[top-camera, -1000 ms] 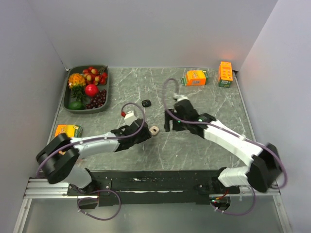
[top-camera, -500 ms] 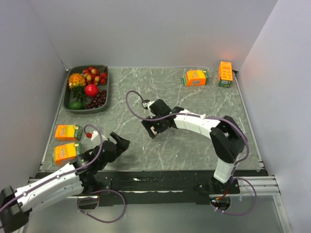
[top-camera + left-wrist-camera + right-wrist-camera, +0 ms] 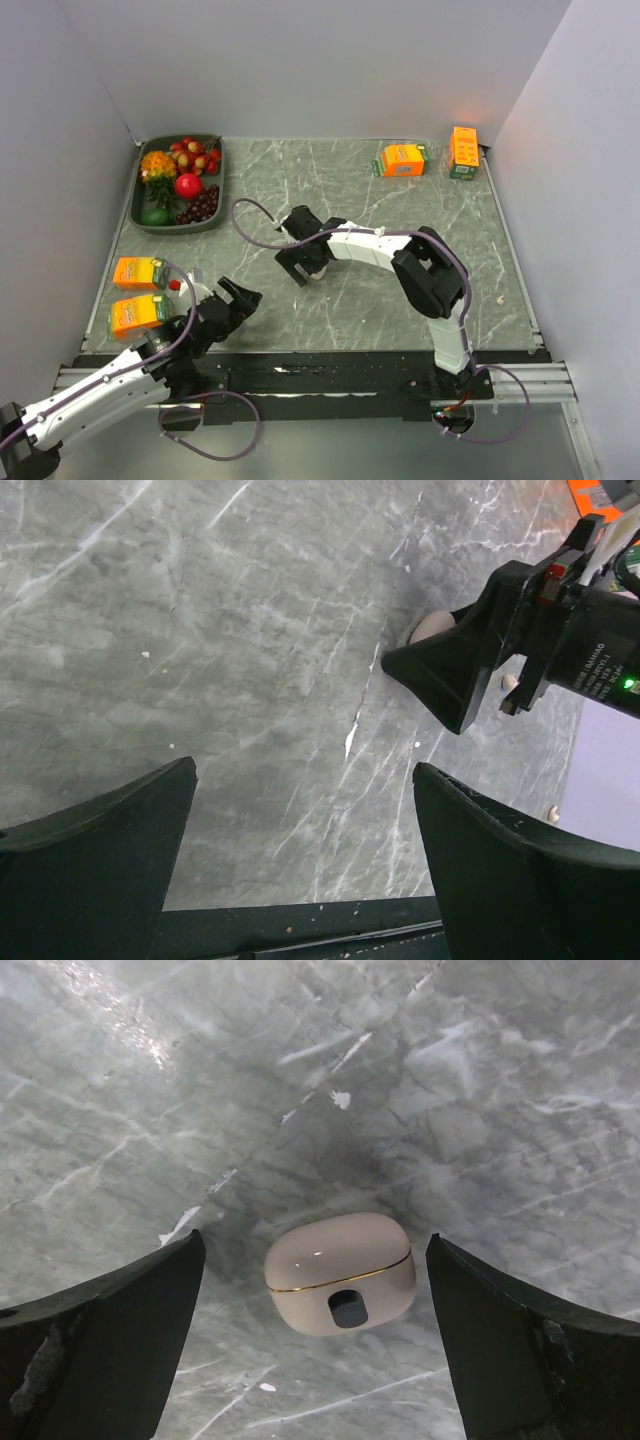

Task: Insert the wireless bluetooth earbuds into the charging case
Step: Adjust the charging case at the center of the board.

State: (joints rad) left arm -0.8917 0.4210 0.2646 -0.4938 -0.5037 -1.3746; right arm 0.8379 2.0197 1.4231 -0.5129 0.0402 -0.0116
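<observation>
The charging case (image 3: 340, 1272) is a small pale pink shell with a gold seam. It lies on the marble table with its lid down. My right gripper (image 3: 315, 1243) hangs over it, open, one finger on each side and neither touching. From above, the right gripper (image 3: 306, 266) hides the case near the table's middle. My left gripper (image 3: 240, 292) is open and empty near the front left. Its wrist view shows a sliver of the case (image 3: 430, 630) behind a right finger (image 3: 450, 670). No earbud shows clearly; a tiny pale speck (image 3: 500, 298) is too small to tell.
A grey tray (image 3: 135, 205) of fruit stands at the back left. Two orange cartons (image 3: 139, 271) (image 3: 135, 313) lie at the left edge beside my left arm. Two orange boxes (image 3: 402, 160) (image 3: 463, 152) stand at the back right.
My left gripper opened and drew back from the case to the front left. My right arm swung left, bringing its open jaws over the case.
</observation>
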